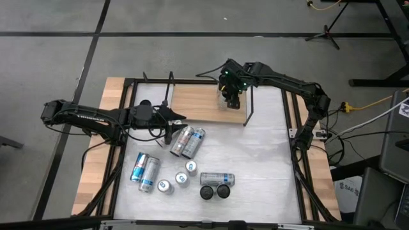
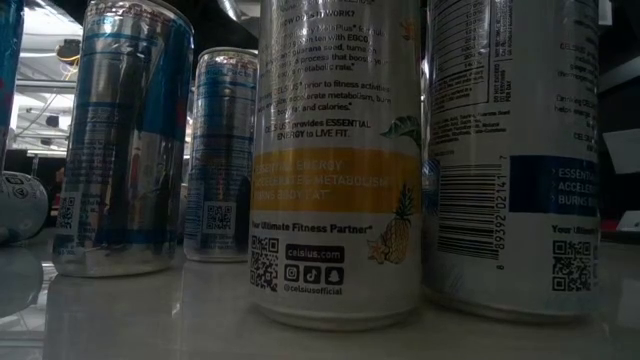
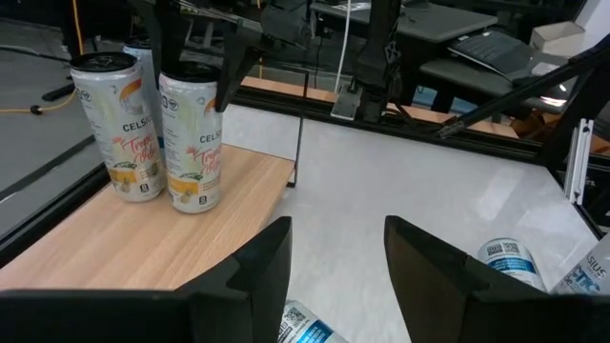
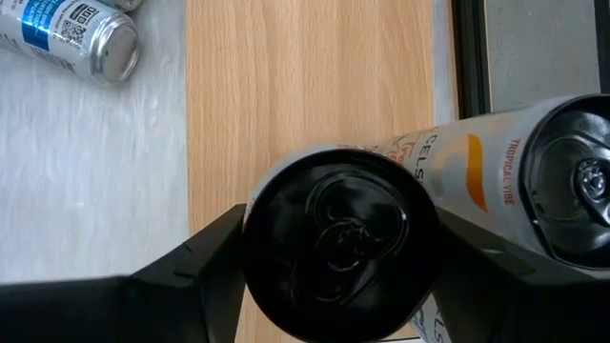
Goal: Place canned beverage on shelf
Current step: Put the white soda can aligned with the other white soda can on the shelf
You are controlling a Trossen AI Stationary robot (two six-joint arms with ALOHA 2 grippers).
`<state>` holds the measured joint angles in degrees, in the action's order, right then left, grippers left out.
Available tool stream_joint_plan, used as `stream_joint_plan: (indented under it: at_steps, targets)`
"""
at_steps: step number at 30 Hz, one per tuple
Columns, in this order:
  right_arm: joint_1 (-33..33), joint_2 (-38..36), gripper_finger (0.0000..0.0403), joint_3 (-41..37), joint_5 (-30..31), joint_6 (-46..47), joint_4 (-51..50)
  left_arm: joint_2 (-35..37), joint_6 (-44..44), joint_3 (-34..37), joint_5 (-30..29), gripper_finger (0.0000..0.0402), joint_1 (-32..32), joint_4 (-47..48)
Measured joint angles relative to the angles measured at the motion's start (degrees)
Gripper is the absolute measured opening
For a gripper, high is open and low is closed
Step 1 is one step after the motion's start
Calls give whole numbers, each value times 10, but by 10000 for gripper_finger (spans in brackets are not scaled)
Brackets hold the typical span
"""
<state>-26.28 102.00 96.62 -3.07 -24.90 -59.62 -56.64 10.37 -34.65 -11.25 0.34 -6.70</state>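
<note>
The right gripper stands directly above the wooden shelf, and its two dark fingers sit against opposite sides of an upright Celsius can, whose black lid fills the space between them; the can's foot rests on the board. Touching that can on its far side, just beside the gripper, stands a second white Celsius can with orange tropical lettering, also on the shelf near the black rod frame. From above, both cans show under the right gripper at the shelf's right end, close to an upright end loop. Beyond the board's edge, on the white tabletop, a blue-labelled can lies on its side. The left gripper hovers over the tabletop just off the shelf's near edge, its fingers parted and holding nothing, pointing towards the two standing cans. Close below it lie two silver cans side by side. Farther out on the table, a loose group holds two more lying cans, three upright ones, another lying can and two dark-topped cans.
</note>
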Motion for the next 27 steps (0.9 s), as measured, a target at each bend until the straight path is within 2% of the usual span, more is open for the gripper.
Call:
stream_joint_plan:
  at_steps: [5,11,15,21,27]
  targets:
    - [0,0,265,0,0,0,0,0,0,0,0,160,0,0]
    - [0,1,328,-1,4,-2,0,0,0,0,0,160,0,0]
    - [0,1,354,-1,4,-2,0,0,0,0,0,160,0,0]
    - [0,0,362,1,6,-2,-3,0,0,0,0,160,0,0]
    - [0,-2,362,56,26,0,-70,0,0,0,0,160,0,0]
